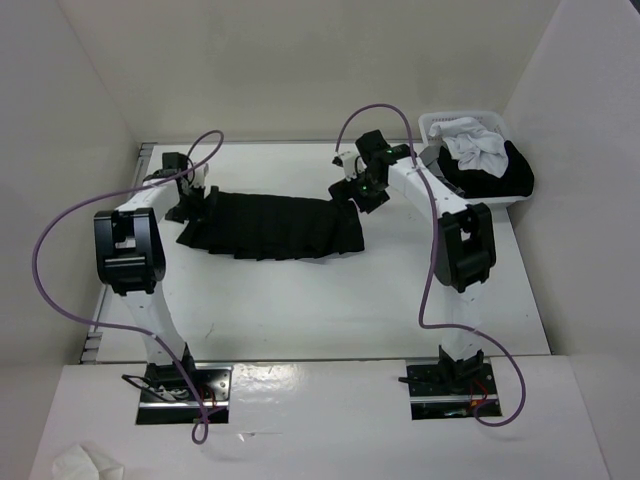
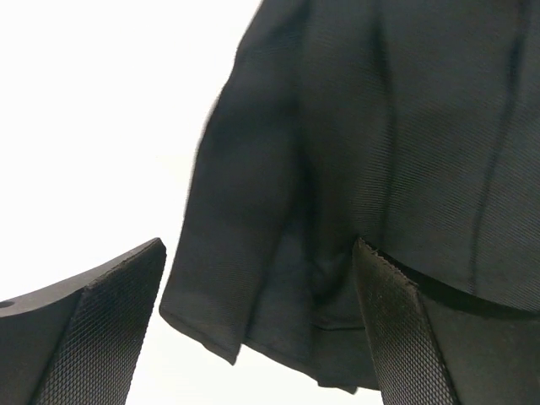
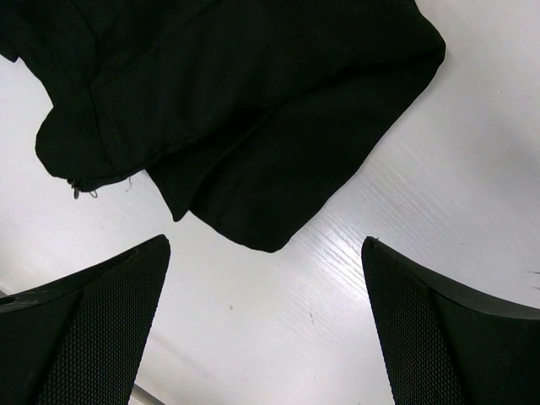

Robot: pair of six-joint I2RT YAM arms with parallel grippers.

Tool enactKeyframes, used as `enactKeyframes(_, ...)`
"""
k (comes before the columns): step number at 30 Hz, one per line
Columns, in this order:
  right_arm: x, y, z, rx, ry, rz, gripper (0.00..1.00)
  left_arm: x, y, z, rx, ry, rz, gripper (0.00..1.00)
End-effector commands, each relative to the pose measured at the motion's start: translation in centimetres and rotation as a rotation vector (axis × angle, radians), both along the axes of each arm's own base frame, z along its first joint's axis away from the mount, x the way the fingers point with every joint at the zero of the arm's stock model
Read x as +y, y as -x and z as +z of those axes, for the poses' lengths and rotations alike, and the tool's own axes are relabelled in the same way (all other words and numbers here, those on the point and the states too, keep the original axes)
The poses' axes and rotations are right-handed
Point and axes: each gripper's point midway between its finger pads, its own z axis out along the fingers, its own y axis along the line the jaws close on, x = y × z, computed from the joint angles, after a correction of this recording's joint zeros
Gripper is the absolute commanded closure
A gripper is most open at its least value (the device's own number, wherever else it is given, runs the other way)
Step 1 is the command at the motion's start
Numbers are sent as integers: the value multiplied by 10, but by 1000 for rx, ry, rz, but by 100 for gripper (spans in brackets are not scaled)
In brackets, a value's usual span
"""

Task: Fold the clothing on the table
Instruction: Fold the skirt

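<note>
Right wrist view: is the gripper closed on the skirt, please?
No, the right gripper stands wide open, with the skirt lying free on the table.

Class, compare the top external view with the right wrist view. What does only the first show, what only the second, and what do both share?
Only the top external view: the whole black skirt stretched across the table, the left gripper at its left end, and a white basket of clothes far right. Only the right wrist view: textured pads close up and what looks like a zip pull at the fabric's edge. Both: the skirt's right end on the white table, the right gripper open near it.
</note>
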Motion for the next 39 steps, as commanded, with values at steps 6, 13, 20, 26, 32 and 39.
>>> enactKeyframes(6,3,-6,22,-71,-31,-7,2,6,-6,-13,21,20,16,6)
enactKeyframes(13,16,-13,7,-4,-103,-2,2,4,2,-26,57,33,12,9)
enactKeyframes(20,-5,-40,-22,141,-246,-76,2,4,2,-26,57,33,12,9)
enactKeyframes(26,-26,-50,-46,219,-299,-122,2,7,3,-23,58,12,12,10)
enactKeyframes(32,-34,-43,-60,277,-364,-126,2,7,8,-24,77,14,12,10)
enactKeyframes(39,-32,-22,-71,343,-386,-112,2,5,7,-15,66,22,8,10)
